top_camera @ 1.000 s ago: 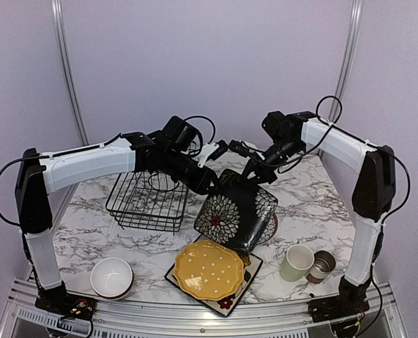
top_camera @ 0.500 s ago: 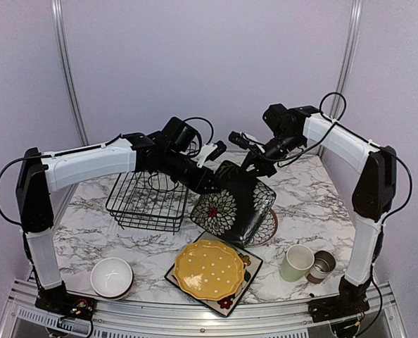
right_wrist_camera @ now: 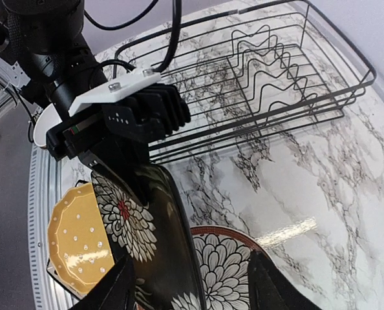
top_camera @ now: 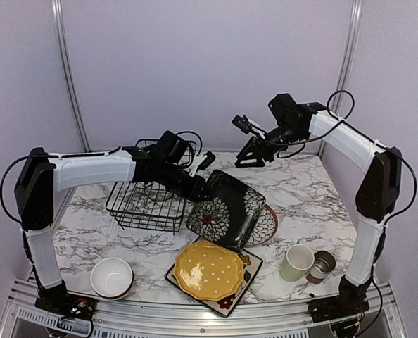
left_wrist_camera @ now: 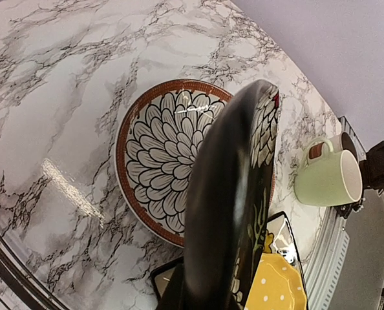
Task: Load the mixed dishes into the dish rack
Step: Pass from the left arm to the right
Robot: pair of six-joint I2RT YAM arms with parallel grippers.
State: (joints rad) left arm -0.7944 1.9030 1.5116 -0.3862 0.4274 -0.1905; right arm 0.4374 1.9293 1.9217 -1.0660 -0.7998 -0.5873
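My left gripper (top_camera: 200,186) is shut on the upper left edge of a black square plate (top_camera: 229,210) with white-and-red flowers and holds it tilted above the table, just right of the dish rack (top_camera: 147,204). The left wrist view shows that plate (left_wrist_camera: 225,194) edge-on. My right gripper (top_camera: 248,139) hangs open and empty, above and behind the plate, its fingers (right_wrist_camera: 117,287) wide apart. A yellow dotted plate (top_camera: 209,270) lies on a white square plate (top_camera: 226,301) with a dark rim. The white bowl (top_camera: 111,276), pale green mug (top_camera: 296,263) and grey-brown cup (top_camera: 323,265) stand along the front.
A round plate (top_camera: 269,225) with a red-brown rim and petal pattern lies flat under the held plate, also seen as the round plate (left_wrist_camera: 158,148). The black wire rack (right_wrist_camera: 269,71) holds nothing. The table's metal front edge (top_camera: 195,318) runs close to the dishes.
My right gripper has opened, let go of the black square plate and lifted up and back to the right. The left gripper now holds the plate alone, slightly lower.
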